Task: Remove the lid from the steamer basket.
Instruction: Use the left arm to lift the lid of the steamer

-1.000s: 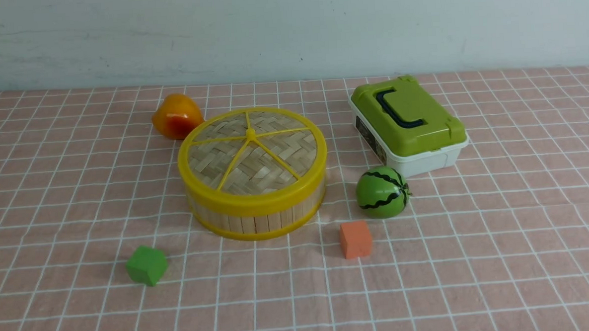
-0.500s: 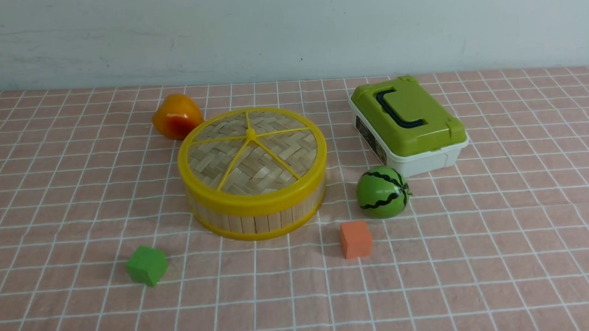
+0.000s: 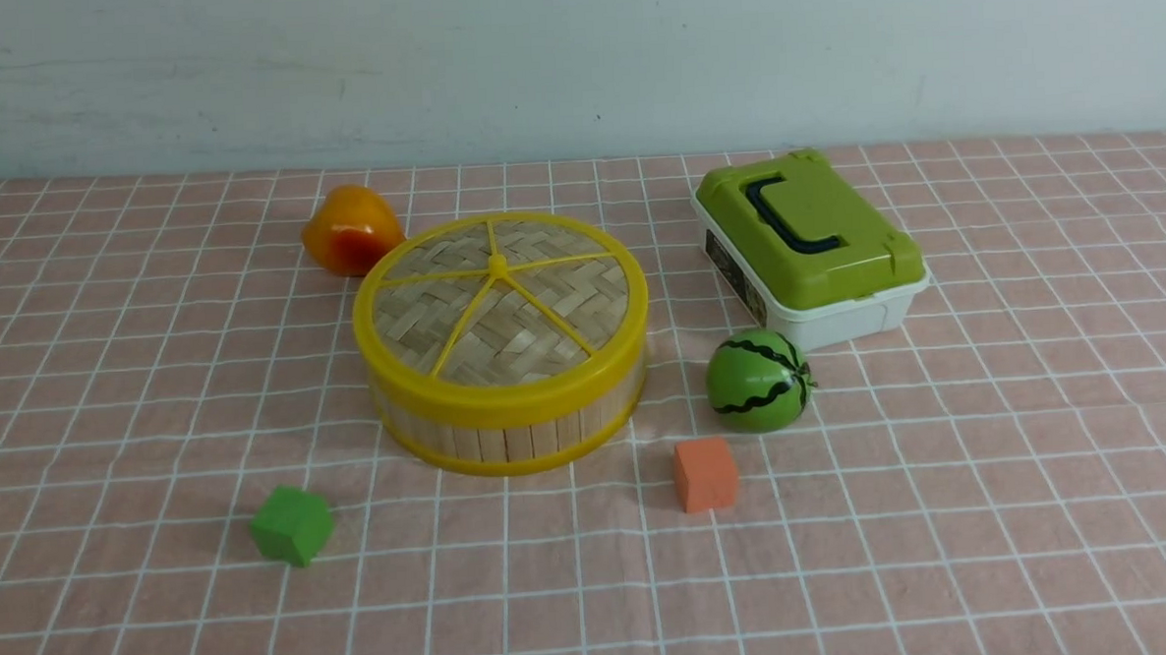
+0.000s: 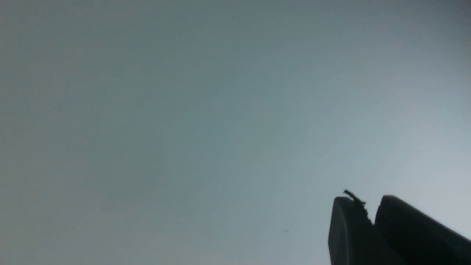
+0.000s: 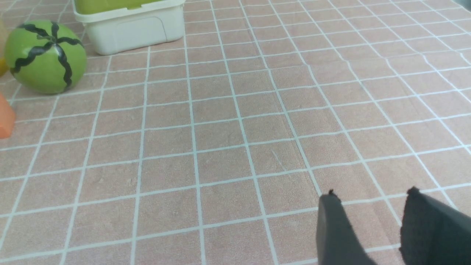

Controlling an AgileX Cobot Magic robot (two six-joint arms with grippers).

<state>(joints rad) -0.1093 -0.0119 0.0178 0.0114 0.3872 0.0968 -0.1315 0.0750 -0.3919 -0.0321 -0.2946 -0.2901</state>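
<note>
A pink tablecloth (image 3: 945, 509) ruled with a white grid covers the surface and runs back to a plain pale blue-grey wall (image 3: 571, 62). Near the cloth's middle stands the steamer basket (image 3: 509, 434), and the lid (image 3: 499, 302) sits flat on its top rim.

Around the basket:
- An orange-yellow fruit (image 3: 350, 229) lies at 10 o'clock, just beside the rim.
- A white box (image 3: 838, 316) with a green top is at 2 o'clock.
- A toy watermelon (image 3: 757, 379) is at 4 o'clock.
- An orange cube (image 3: 704, 473) is at 5 o'clock.
- A green cube (image 3: 291, 524) is at 7 o'clock.

The front view alone shows the basket and lid whole. The grippers show only in the wrist views. The left gripper (image 4: 369, 206) has its dark fingers slightly apart against a blank grey-blue field. The right gripper (image 5: 372, 191) has its fingers spread and empty over bare cloth. Its view also catches the watermelon, the box's white wall and an edge of the orange cube.
</note>
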